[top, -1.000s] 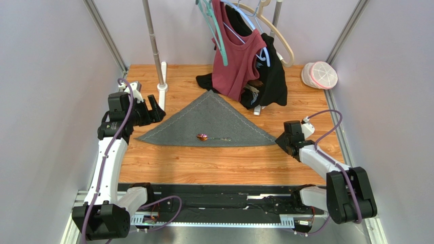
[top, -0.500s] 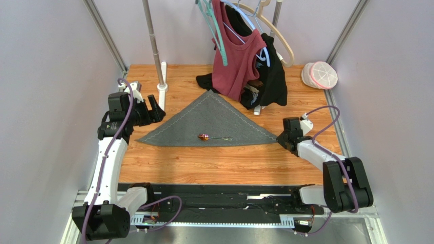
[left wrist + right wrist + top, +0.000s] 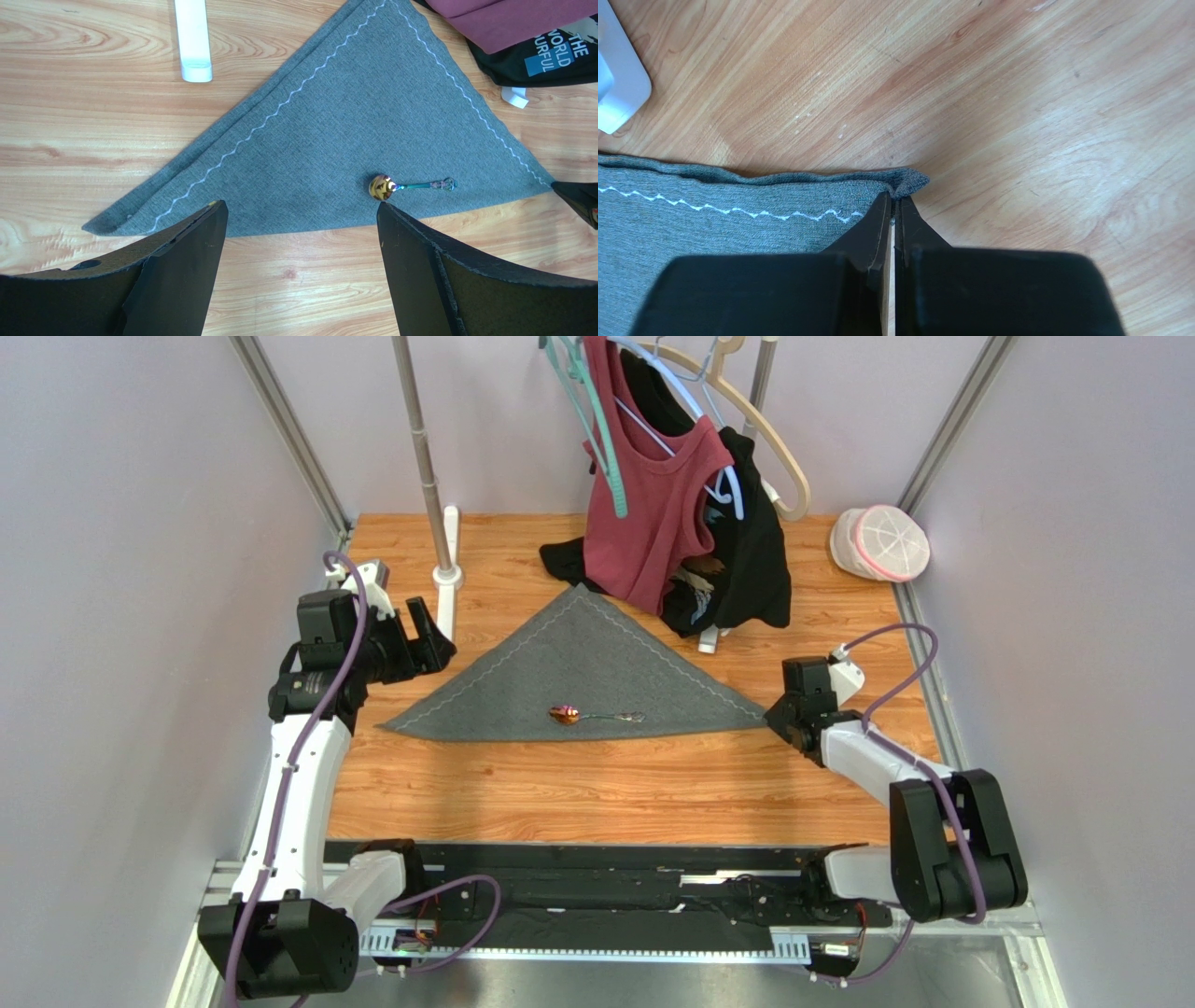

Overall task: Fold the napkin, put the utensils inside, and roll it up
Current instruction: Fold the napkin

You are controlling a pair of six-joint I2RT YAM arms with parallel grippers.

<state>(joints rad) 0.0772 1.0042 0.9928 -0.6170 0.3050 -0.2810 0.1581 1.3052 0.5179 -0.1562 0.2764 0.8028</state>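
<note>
- The bare wooden table (image 3: 561,798) runs in front of the arms. Nothing of the task lies on this near strip.
- The right gripper (image 3: 893,210) is low at the napkin's right corner, fingers pressed together. The corner puckers just at the tips, so it seems to be pinching the very tip, though the wrist view does not show how much cloth is caught.
- The napkin (image 3: 589,665) lies flat, folded into a triangle. Its long folded edge is on the near side and its point is on the far side.
- The spoon (image 3: 410,186) rests on the napkin just inside that near edge. Its bowl is about mid-length and its handle points right, towards the pinched corner.
- The left gripper (image 3: 300,210) hangs above the table beyond the napkin's left corner. Its fingers are wide apart, holding nothing and touching no cloth.
- At the far side, the napkin's point lies close to a maroon top (image 3: 652,490) and a black garment (image 3: 751,546) hanging from a rack.
- Judgement: the folding and the placing of the spoon look done, and the right gripper is dragging the napkin to the right by its corner.
- The next move calls for pulling that corner further to the right, so that the napkin and spoon slide along with it. The cloth should stay taut enough that the spoon does not slide out at the near edge. The free left gripper can stay clear of the left corner.
</note>
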